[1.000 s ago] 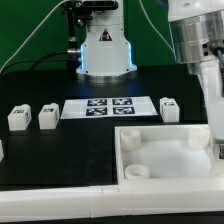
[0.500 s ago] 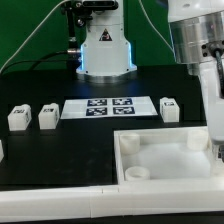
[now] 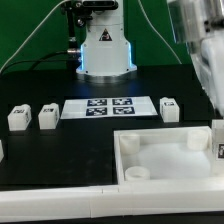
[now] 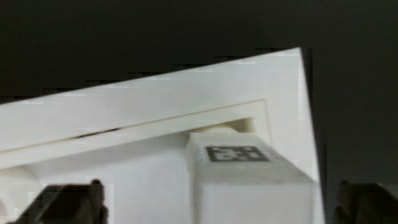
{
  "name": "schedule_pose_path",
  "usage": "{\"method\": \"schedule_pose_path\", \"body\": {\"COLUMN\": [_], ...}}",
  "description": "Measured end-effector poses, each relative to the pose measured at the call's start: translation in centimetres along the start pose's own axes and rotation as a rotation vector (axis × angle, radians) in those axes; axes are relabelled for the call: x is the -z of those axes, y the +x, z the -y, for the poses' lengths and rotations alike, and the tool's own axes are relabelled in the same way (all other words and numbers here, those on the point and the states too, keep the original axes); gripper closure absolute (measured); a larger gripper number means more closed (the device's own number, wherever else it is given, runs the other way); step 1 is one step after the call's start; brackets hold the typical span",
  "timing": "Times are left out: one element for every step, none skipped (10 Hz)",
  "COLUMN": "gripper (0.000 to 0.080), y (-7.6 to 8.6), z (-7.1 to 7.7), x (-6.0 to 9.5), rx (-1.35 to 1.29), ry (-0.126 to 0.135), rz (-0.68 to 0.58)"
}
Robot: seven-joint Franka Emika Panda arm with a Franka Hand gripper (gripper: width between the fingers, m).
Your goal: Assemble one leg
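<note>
A leg point(image 4: 235, 165), a stubby white block with a square tag on its face, stands upright in a corner of the large white tray-like part point(image 4: 125, 115). It also shows at the right edge of the exterior view point(image 3: 218, 140). My gripper point(image 4: 217, 198) is above it, open. The dark fingers point(image 4: 71, 202) stand apart on either side of the leg, with a clear gap on one side. Three more legs lie on the black table: two at the exterior view's left point(image 3: 18, 117) point(image 3: 47, 116) and one right of the middle point(image 3: 168, 108).
The marker board point(image 3: 108, 107) lies between the loose legs. The tray-like part point(image 3: 165, 155) fills the front right of the table. The robot base point(image 3: 105, 50) stands at the back. A small white piece point(image 3: 2, 148) shows at the left edge.
The arm has risen at the exterior view's right. The leg in the tray's corner still shows.
</note>
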State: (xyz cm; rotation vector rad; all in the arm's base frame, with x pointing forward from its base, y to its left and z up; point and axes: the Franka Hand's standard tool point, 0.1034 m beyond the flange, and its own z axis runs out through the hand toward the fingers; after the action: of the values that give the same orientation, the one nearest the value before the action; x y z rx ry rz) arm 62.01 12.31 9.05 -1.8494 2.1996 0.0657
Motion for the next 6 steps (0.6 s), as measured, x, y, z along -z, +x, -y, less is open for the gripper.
{"method": "schedule_pose_path", "body": {"gripper": [0.015,0.015,0.015,0.015,0.015,0.015], "y": [-0.06,0.02,0.02,0.03,0.03,0.04], "z": [-0.05,-0.13,-0.13,-0.14,-0.15,-0.16], "x": [-0.01,-0.15,-0.16,-0.18,-0.19,-0.21], "rx": [0.001,0.001,0.001,0.001,0.001,0.001], "ry": [-0.001,-0.003,-0.003,-0.003,-0.004,-0.004], "rz": [0.0,-0.001,-0.001,-0.001,-0.002,-0.002]}}
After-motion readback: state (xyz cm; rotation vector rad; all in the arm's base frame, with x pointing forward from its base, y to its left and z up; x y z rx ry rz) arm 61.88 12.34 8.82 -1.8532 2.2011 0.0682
